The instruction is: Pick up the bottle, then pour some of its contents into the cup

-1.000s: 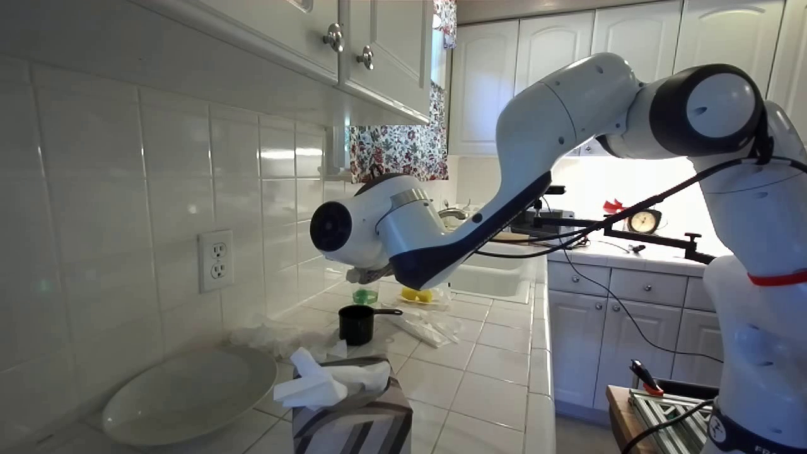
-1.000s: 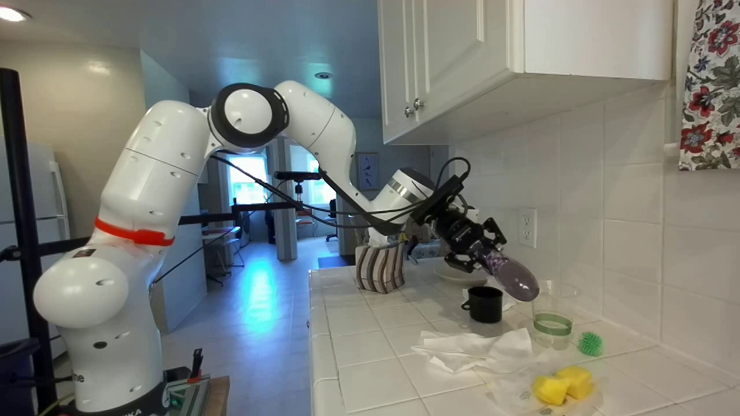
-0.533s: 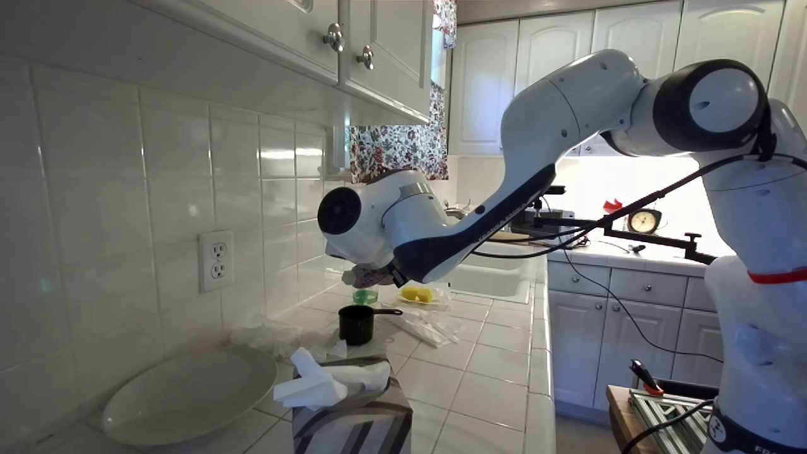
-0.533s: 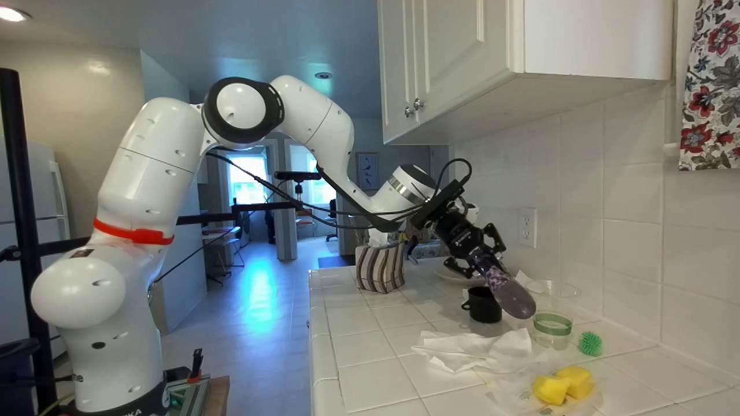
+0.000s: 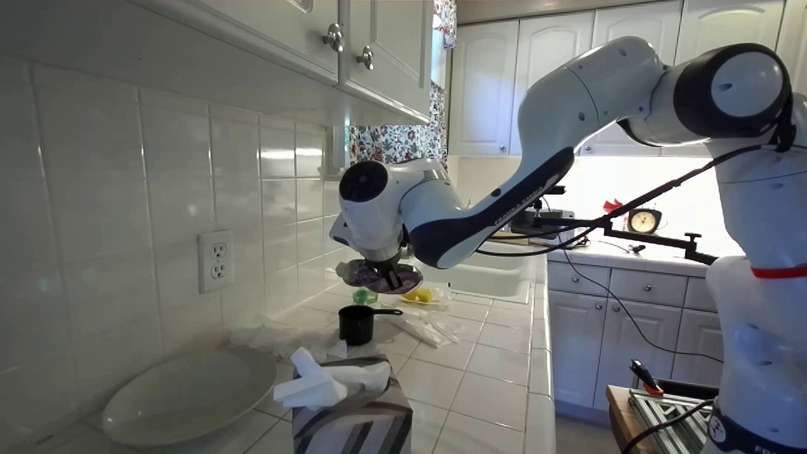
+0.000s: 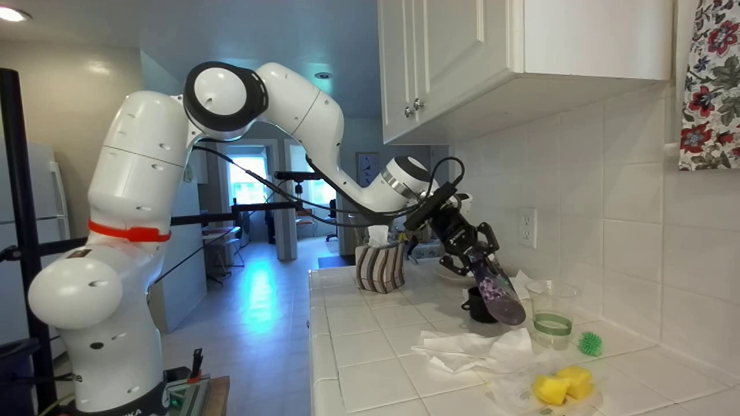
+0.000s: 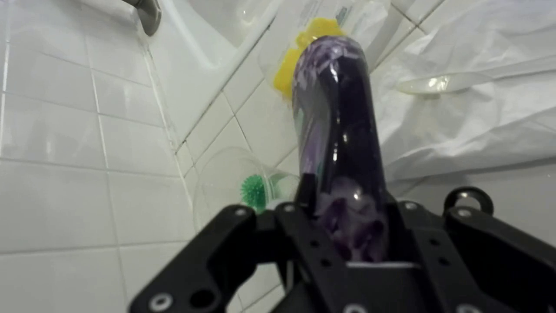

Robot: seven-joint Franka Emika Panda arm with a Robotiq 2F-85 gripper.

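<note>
Here's the gripper (image 7: 347, 198), and what a hold: jaws clamped on the bottle (image 6: 503, 300), one pressed in from either side of that glossy purple body! Look at the angle, too: it's tilted, slanting down and away from the gripper in an exterior view, while the wrist view has the rounded end straight out ahead.

Down below the gripper, in both exterior views, the cup (image 5: 357, 326): black, upright on the white tiled tabletop (image 5: 485, 378). Near the bottle, yes, but apart; a gap shows between them in an exterior view.

Over to the left of the gripper in the wrist view, a clear tumbler (image 6: 553, 323), and a spiky green ball (image 7: 253, 191) near it. Out past the gripper, at the bottle's far end, two yellow chunks (image 7: 287, 71) poke into sight, partly hidden! Ahead and to the right of the gripper in that same view, crumpled white wrapping (image 7: 469, 117) sprawls over the tabletop.

Well apart from the gripper, in an exterior view, the striped tissue box (image 5: 353, 429), and just beside it the wide white plate (image 5: 189, 397). Farther off, beyond the gripper, sits the white sink (image 5: 488, 280).
</note>
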